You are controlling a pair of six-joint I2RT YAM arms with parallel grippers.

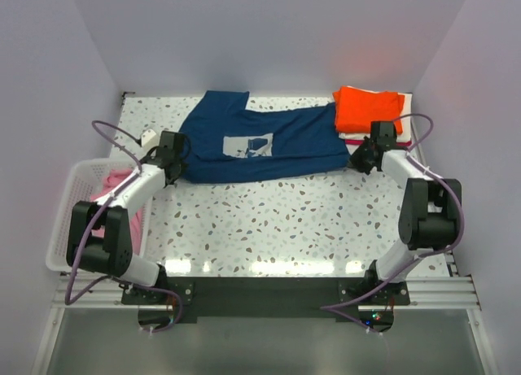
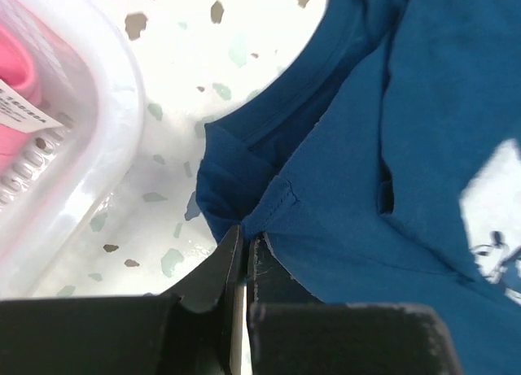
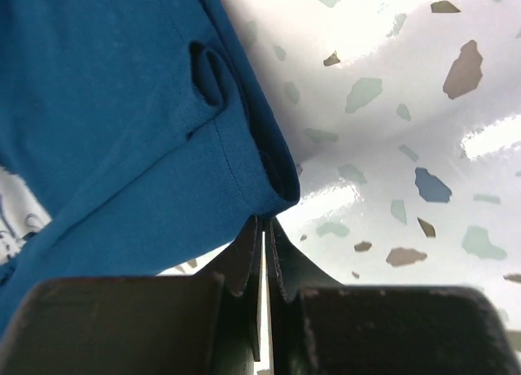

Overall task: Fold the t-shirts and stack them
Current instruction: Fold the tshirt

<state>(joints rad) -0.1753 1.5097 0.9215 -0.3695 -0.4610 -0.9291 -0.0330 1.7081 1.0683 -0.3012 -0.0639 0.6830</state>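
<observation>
A navy blue t-shirt (image 1: 269, 143) with a pale chest print lies spread flat across the back of the table. My left gripper (image 1: 182, 167) is at its left end, by the collar and shoulder. There the jaws are shut, pinching a fold of the navy t-shirt (image 2: 383, 147) at the left gripper's tips (image 2: 247, 233). My right gripper (image 1: 356, 159) is at the shirt's lower right corner. Its jaws are also shut, and the right gripper's tips (image 3: 264, 222) nip the rolled hem of the navy t-shirt (image 3: 122, 131). A folded orange t-shirt (image 1: 368, 106) tops a stack over a white one (image 1: 355, 133).
A white slatted basket (image 1: 69, 220) stands on the table's left edge with a pink t-shirt (image 1: 114, 184) in it. The basket's rim (image 2: 89, 106) shows close to the left gripper. White walls close the table in at the back and both sides.
</observation>
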